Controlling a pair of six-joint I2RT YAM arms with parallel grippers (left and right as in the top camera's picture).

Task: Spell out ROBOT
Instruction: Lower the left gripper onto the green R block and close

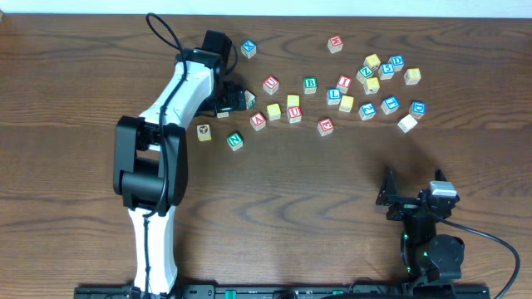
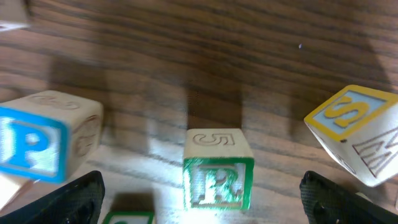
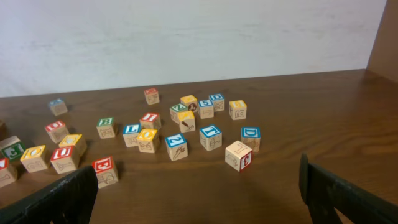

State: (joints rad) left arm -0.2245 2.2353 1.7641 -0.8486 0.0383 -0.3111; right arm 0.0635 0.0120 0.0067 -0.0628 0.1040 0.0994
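The green R cube (image 2: 217,177) stands on the table between the fingers of my left gripper (image 2: 200,183), which is open and not touching it. In the overhead view this gripper (image 1: 235,95) hangs over the left end of the scatter and hides the R. The green B cube (image 1: 310,83) lies mid-scatter, and the blue T cube (image 3: 210,135) is further right. A yellow cube (image 3: 34,157) and another yellow one (image 3: 147,138) show what look like O faces. My right gripper (image 3: 196,186) is open and empty, well short of the cubes.
A blue P cube (image 2: 43,146) sits left of the R and a tilted yellow S cube (image 2: 357,127) right of it. Another green cube (image 2: 127,218) lies by the left finger. Red-lettered cubes (image 1: 326,126) are mixed in. A wall lies behind the table.
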